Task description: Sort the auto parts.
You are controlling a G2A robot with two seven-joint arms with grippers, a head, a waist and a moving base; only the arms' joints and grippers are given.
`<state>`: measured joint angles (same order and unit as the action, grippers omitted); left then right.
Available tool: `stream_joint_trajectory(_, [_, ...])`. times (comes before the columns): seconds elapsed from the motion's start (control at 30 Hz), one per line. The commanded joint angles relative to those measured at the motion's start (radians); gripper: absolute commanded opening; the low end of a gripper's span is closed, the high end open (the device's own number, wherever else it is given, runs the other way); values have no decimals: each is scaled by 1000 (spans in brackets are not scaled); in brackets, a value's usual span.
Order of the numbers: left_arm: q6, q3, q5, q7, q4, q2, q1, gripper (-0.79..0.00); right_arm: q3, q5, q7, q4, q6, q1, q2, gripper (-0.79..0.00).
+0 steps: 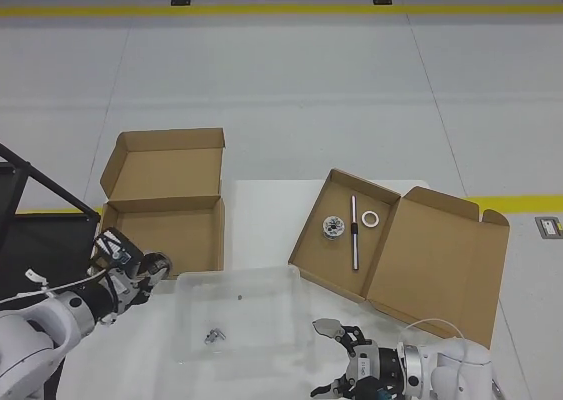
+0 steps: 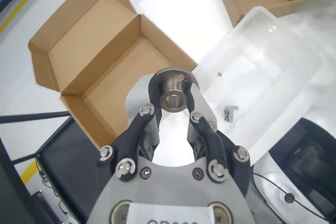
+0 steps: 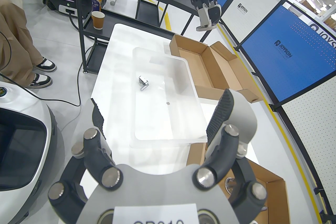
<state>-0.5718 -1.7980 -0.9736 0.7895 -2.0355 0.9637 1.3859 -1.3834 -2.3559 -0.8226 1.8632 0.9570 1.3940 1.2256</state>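
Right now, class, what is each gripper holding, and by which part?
The left gripper pinches a metal bushing by its narrow barrel, one finger on each side. The right gripper is open and holds nothing.

Shiny metal bushing (image 2: 172,101); matt cardboard box (image 2: 110,72); clear plastic tray (image 2: 265,83).

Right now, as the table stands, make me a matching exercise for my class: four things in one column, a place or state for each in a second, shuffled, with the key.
Things
1. flanged metal bushing
2. small metal bracket
3. long metal rod
4. right gripper

Places or states
A. lying in the clear plastic tray
B. open, holding nothing
C. clamped in the left gripper
D. lying in the cardboard box that also holds a ring

Pairs: 1-C, 2-A, 3-D, 4-B
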Motion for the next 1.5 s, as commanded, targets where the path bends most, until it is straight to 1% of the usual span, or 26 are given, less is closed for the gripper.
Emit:
stream_joint_trajectory(0.0, [1,-1,2,-1,2,0,1,-785,0,0,0,0,0,0,0,0])
stream_joint_trajectory(0.4, [3,1,3,-4,3,0,3,-785,0,0,0,0,0,0,0,0])
stream_joint_trajectory(0.43, [19,5,-7,-5,9,1,6,-785,0,0,0,0,0,0,0,0])
stream_joint_trajectory(0.47, [68,6,-41,-11,14,1,-4,-785,0,0,0,0,0,0,0,0])
stream_joint_trajectory(0.5, [115,23,-76,-14,25,3,-15,-785,0,0,0,0,0,0,0,0])
stream_joint_trajectory(0.53, [143,48,-86,-15,41,4,-32,-785,0,0,0,0,0,0,0,0])
stream_joint_trajectory(0.57, [167,71,-86,-8,73,5,-61,-785,0,0,0,0,0,0,0,0])
stream_joint_trajectory(0.63, [239,120,-124,-1,155,8,-145,-785,0,0,0,0,0,0,0,0])
stream_joint_trajectory(0.7, [300,195,-164,-5,269,15,-236,-785,0,0,0,0,0,0,0,0])
stream_joint_trajectory(0.83, [324,330,-147,4,534,34,-444,-785,0,0,0,0,0,0,0,0])
stream_joint_trajectory(0.97, [331,436,-142,3,763,57,-605,-785,0,0,0,0,0,0,0,0])
stream_joint_trajectory(1.03, [335,478,-151,-3,850,67,-666,-785,0,0,0,0,0,0,0,0])
stream_joint_trajectory(1.13, [334,531,-153,-9,957,83,-732,-785,0,0,0,0,0,0,0,0])
stream_joint_trajectory(1.23, [321,573,-148,-12,1046,97,-786,-785,0,0,0,0,0,0,0,0])
stream_joint_trajectory(1.3, [286,597,-126,9,1095,106,-816,-785,0,0,0,0,0,0,0,0])
stream_joint_trajectory(1.33, [283,604,-126,11,1118,109,-831,-785,0,0,0,0,0,0,0,0])
stream_joint_trajectory(1.4, [311,632,-171,-2,1149,115,-848,-631,0,0,0,0,0,0,0,0])
stream_joint_trajectory(1.43, [317,645,-181,-10,1162,119,-853,-631,0,0,0,0,0,0,0,0])
stream_joint_trajectory(1.47, [316,653,-182,-16,1176,123,-858,-489,0,0,0,0,0,0,0,0])
